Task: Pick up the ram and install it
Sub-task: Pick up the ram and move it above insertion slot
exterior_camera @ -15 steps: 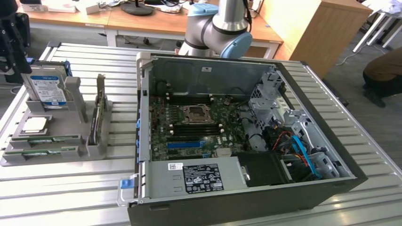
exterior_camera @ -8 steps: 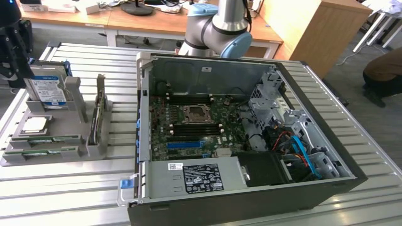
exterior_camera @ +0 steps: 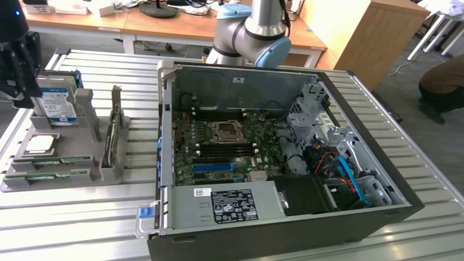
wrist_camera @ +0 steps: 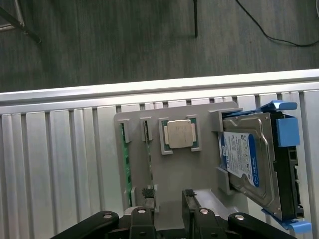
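The ram sticks are thin green boards lying on edge in slots at the near end of a grey holder tray, at the exterior view's left. In the wrist view one ram stick shows as a green edge in the tray. My gripper hangs above the far end of the tray, over the hard drive. Seen from the wrist, the gripper is open, its black fingers apart with nothing between them.
On the tray sit a silver hard drive in a blue bracket, a square processor chip and a dark card standing on edge. An open computer case with its motherboard lies beside it. A person sits at the far right.
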Action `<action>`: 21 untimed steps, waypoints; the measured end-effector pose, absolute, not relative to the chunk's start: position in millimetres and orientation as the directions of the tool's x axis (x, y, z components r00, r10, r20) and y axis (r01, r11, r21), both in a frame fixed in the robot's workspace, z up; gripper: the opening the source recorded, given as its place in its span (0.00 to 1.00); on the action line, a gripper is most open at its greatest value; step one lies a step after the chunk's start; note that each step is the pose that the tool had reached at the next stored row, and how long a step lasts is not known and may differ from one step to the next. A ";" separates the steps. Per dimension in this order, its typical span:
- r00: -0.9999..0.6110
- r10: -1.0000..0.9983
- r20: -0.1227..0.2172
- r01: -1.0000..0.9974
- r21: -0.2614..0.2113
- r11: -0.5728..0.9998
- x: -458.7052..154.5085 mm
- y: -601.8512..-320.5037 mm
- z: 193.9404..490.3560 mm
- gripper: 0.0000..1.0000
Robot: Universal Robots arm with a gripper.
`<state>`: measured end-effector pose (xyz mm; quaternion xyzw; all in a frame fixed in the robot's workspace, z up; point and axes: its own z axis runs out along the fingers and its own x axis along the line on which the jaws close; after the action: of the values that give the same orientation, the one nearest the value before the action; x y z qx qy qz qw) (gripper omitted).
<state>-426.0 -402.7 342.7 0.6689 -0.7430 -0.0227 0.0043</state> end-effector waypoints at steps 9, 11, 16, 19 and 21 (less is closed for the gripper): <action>-0.105 -0.994 -0.024 -0.994 0.040 0.104 -426.0 -402.7 326.3 0.36; -0.105 -0.994 -0.024 -0.994 0.039 0.104 -426.0 -402.7 322.6 0.36; -0.105 -0.994 -0.024 -0.994 0.039 0.104 -426.0 -402.7 313.5 0.36; -0.104 -0.994 -0.024 -0.994 0.040 0.104 -426.0 -402.7 308.3 0.36; -0.104 -0.994 -0.024 -0.994 0.039 0.103 -426.0 -402.7 304.9 0.36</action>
<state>-426.0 -402.7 304.9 0.6692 -0.7428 -0.0227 0.0043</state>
